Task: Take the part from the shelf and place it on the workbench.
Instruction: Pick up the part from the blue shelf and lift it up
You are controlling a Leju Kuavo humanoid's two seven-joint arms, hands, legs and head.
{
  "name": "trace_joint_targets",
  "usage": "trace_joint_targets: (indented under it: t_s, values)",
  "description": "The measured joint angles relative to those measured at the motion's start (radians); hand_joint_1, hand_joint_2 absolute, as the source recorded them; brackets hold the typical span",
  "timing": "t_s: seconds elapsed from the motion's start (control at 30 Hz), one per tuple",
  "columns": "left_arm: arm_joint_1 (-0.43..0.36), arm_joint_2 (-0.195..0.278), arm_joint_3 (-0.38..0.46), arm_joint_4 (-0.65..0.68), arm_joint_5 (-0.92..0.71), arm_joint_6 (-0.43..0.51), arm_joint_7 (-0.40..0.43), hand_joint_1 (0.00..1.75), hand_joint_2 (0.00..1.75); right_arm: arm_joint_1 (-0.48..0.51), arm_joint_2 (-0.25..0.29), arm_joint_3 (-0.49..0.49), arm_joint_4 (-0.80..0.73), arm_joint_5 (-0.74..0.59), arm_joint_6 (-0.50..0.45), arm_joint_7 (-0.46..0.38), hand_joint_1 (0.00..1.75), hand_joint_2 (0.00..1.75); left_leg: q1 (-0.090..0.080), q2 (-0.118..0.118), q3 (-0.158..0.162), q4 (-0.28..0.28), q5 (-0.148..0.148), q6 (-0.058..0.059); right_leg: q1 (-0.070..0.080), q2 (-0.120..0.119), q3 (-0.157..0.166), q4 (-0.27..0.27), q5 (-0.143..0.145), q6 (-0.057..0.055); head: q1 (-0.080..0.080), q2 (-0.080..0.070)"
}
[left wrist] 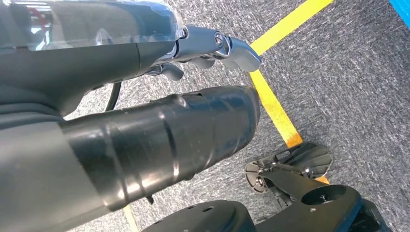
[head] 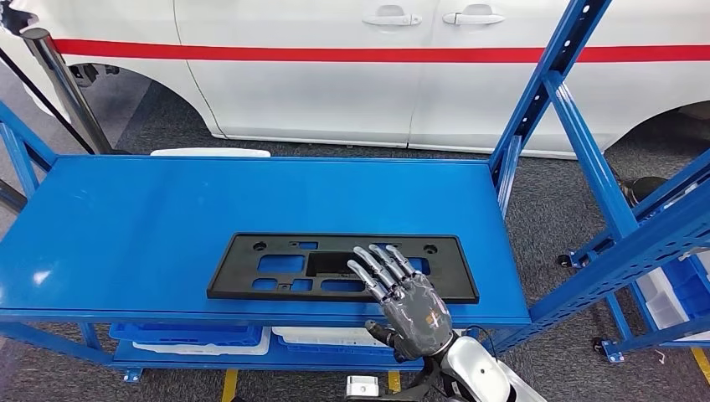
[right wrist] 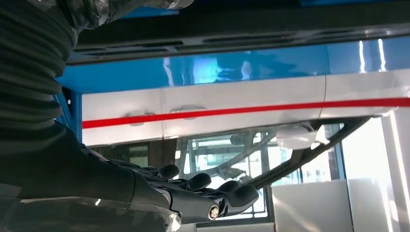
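The part is a flat black rectangular plate with several cut-outs, lying on the blue shelf near its front edge. My right hand reaches in from below over the plate's right portion, fingers stretched forward and apart, holding nothing. In the right wrist view the dark fingers stay apart from the black part, with a gap between them. My left hand hangs low over the floor with nothing in it.
Blue uprights frame the shelf's right end. A white car with a red stripe stands behind it. Blue and white bins sit on the lower level. Yellow tape marks the grey carpet.
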Motion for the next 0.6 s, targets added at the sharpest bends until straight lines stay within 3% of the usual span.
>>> trace_joint_targets:
  t_s: [0.3, 0.6]
  values:
    - [0.005, 0.000, 0.015, 0.000, 0.010, 0.010, -0.005, 0.00, 0.00, 0.006, -0.064, -0.013, -0.009, -0.030, 0.057, 0.022, 0.00, 1.75, 0.000, 0.000, 0.000, 0.000, 0.000, 0.000, 0.000, 0.000, 0.000, 0.000, 0.000, 0.000, 0.000, 0.000]
    - [0.006, 0.000, 0.016, 0.000, 0.010, 0.008, -0.006, 0.00, 0.00, 0.011, -0.087, -0.032, -0.012, -0.032, 0.088, 0.037, 0.00, 1.75, 0.000, 0.000, 0.000, 0.000, 0.000, 0.000, 0.000, 0.000, 0.000, 0.000, 0.000, 0.000, 0.000, 0.000]
